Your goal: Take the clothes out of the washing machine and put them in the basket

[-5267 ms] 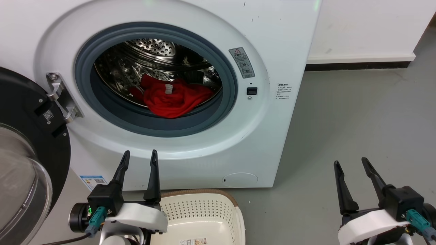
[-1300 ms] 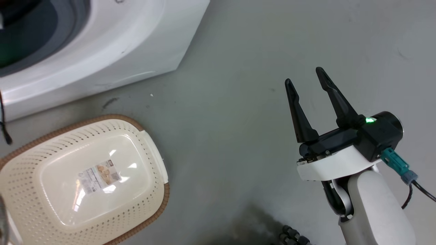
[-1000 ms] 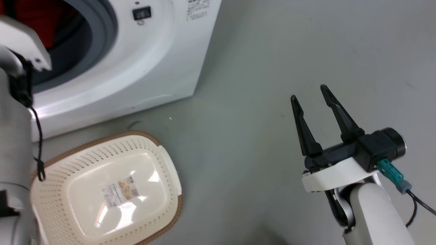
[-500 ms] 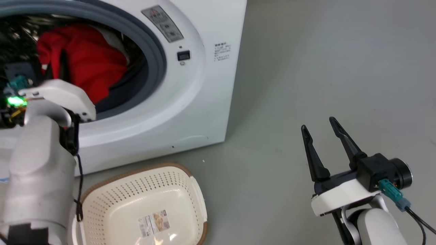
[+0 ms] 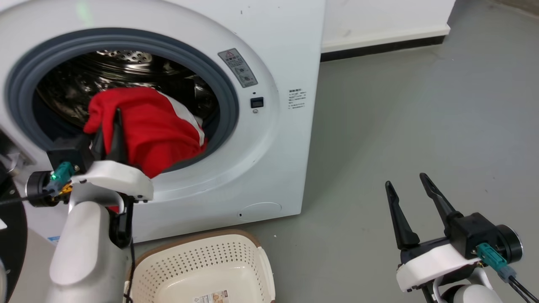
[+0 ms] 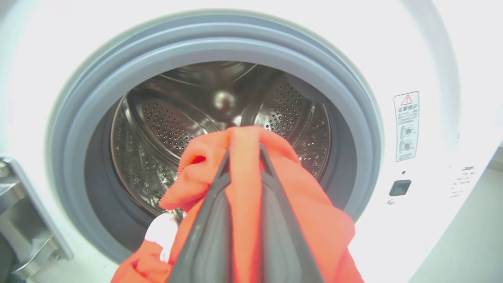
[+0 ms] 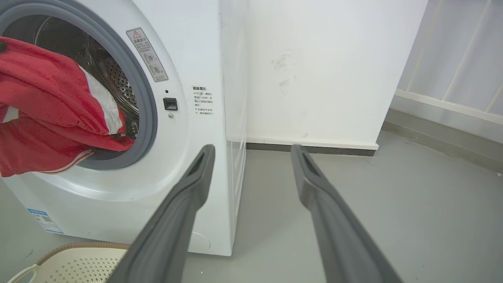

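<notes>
The clothes (image 5: 156,126) drop out of sight behind the left arm (image 5: 88,248) in the head view, whose bottom edge cuts the basket (image 5: 202,265) and whose left edge cuts the door (image 5: 8,227). Print on the washer label (image 5: 237,67) is too small to read.

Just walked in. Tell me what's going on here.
The robot's left gripper is shut on the red clothes and holds them at the mouth of the washing machine, with part of the fabric draped over the grey ring. The basket waits on the floor in front of the washer, and no clothes show in it yet. The right gripper is open and idle off to the side.
</notes>
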Motion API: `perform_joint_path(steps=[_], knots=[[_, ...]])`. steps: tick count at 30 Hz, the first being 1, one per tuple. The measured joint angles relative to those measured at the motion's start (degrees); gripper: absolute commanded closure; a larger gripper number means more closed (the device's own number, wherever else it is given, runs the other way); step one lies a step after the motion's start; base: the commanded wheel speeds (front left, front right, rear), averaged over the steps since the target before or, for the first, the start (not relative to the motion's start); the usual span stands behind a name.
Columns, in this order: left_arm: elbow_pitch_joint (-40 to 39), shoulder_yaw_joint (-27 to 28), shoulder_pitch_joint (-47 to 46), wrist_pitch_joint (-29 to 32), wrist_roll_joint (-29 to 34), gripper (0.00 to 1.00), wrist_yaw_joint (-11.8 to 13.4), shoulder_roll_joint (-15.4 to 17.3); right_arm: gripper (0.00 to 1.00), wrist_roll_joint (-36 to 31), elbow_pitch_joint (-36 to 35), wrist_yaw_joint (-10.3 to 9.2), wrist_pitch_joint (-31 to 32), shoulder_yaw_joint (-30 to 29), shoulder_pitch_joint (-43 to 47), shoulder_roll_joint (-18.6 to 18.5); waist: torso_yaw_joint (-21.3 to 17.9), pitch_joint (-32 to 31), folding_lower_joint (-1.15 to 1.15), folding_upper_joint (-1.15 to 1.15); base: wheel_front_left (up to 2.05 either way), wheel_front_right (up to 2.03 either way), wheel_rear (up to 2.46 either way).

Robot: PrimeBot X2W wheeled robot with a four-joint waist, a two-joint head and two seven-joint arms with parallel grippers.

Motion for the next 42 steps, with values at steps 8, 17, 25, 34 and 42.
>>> perform_joint_path(steps=[8,17,25,34,42], knots=[[-13.9,-1.0,9.1,-0.1,1.4,1.0,0.4,-3.5,0.0,-0.5,-1.8,0.0,1.2,-0.7,2.2,0.0,2.7,-1.6,0.01,0.0,0.0,0.0,0.0],[-27.0,-4.2,22.5,1.5,1.5,1.0,1.6,-6.2,0.0,-1.0,-3.4,-0.01,2.4,-0.7,3.6,0.0,5.0,-2.4,0.02,0.0,0.0,0.0,0.0],[-31.6,-7.1,30.7,4.2,0.5,1.0,2.8,-7.3,0.0,-1.3,-4.6,-0.01,3.1,-0.3,4.0,0.0,6.5,-1.0,0.02,0.0,0.0,0.0,0.0],[-20.9,-7.6,30.6,2.0,-2.6,1.0,3.8,-8.3,0.0,-1.4,-5.7,0.0,2.8,0.4,0.6,0.0,5.9,5.4,0.02,0.0,0.0,0.0,0.0],[-9.1,-7.4,24.5,0.5,-4.3,1.0,3.1,-8.5,0.0,-1.4,-5.7,-0.01,2.3,0.9,-2.5,0.0,4.8,12.7,0.03,0.0,0.0,0.0,0.0]])
